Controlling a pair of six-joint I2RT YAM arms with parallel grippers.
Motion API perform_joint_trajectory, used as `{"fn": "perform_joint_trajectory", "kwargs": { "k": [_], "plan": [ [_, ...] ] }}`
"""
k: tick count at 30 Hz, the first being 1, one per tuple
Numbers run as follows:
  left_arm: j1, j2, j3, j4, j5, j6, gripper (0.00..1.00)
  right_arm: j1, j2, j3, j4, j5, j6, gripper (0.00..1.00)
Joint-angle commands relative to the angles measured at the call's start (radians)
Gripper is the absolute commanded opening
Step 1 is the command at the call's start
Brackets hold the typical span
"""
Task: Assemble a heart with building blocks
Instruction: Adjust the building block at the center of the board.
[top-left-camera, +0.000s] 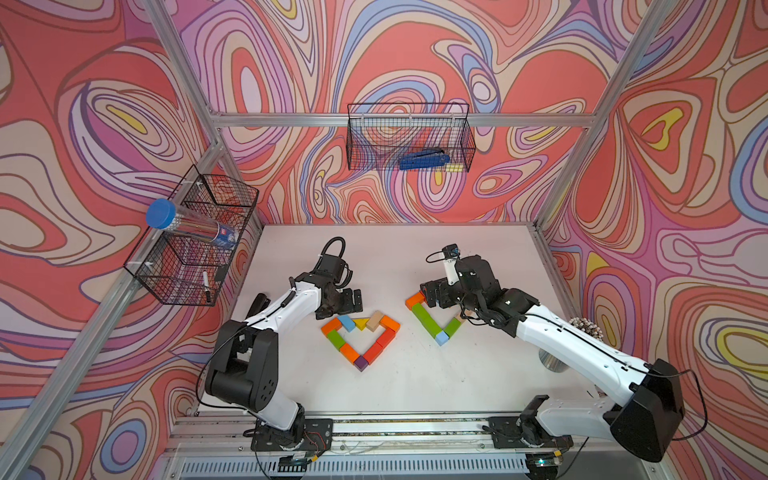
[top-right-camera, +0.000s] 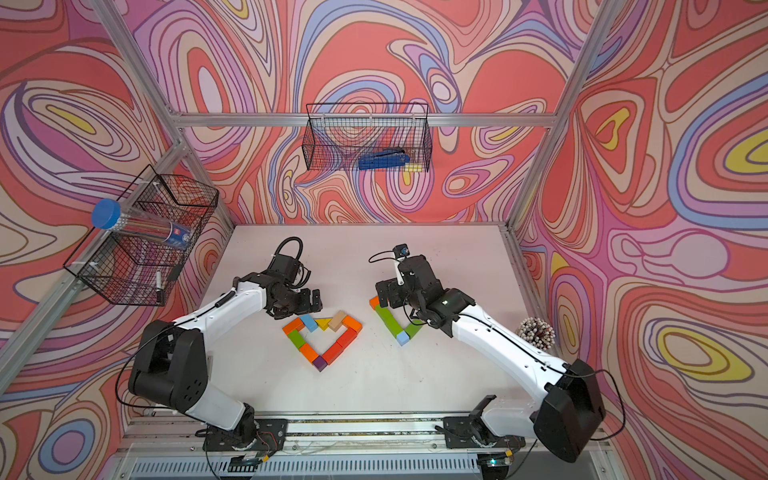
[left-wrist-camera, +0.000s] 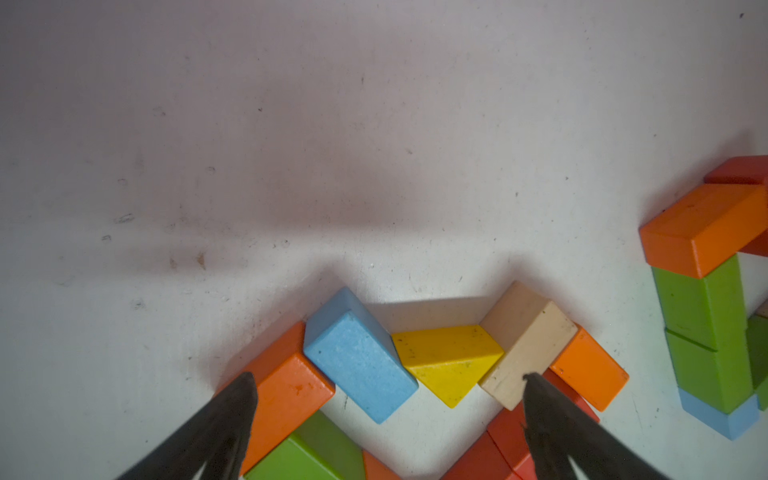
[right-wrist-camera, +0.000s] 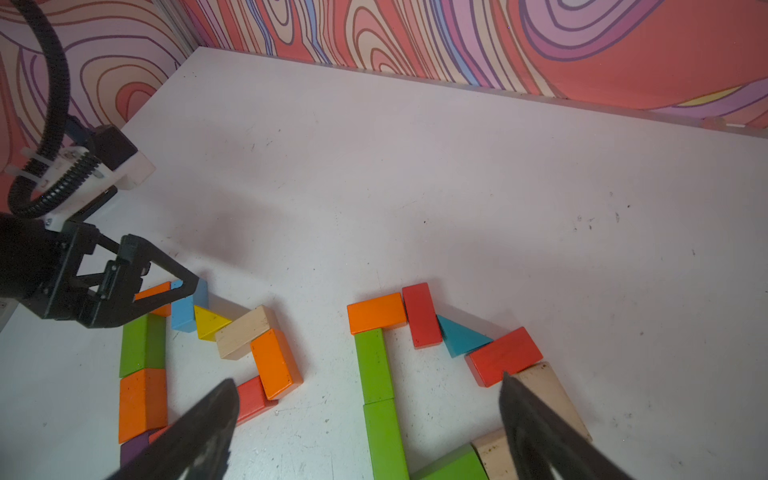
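Wide open, empty: left claw (left-wrist-camera: 388, 378) by the finished heart (top-left-camera: 374, 353), right claw (right-wrist-camera: 368, 380) over the second heart (top-left-camera: 428, 320) beside it. Looks done; next, lift clear without nudging blocks (left-wrist-camera: 359, 361).

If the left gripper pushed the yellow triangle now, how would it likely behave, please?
The yellow triangle looks like rigid painted wood, so it should slide, not bend. Lying flat, it seems unlikely to roll or tip. Touching the light blue brick and plain wood brick, a push would probably shift them too.
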Motion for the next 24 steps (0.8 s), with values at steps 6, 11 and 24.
{"fn": "perform_joint_trajectory", "kwargs": {
  "k": [6, 11, 24],
  "plan": [
    [0.009, 0.042, -0.008, -0.016, -0.024, -0.003, 1.00, -0.004, -0.008, -0.022, -0.012, -0.012, 0.012, 0.98],
    [0.008, 0.057, -0.010, -0.024, -0.046, -0.006, 1.00, -0.004, -0.011, -0.025, -0.013, -0.012, 0.013, 0.98],
    [0.008, 0.084, -0.016, -0.053, -0.067, -0.046, 1.00, -0.004, -0.009, -0.026, -0.015, -0.014, 0.015, 0.98]
  ]
}}
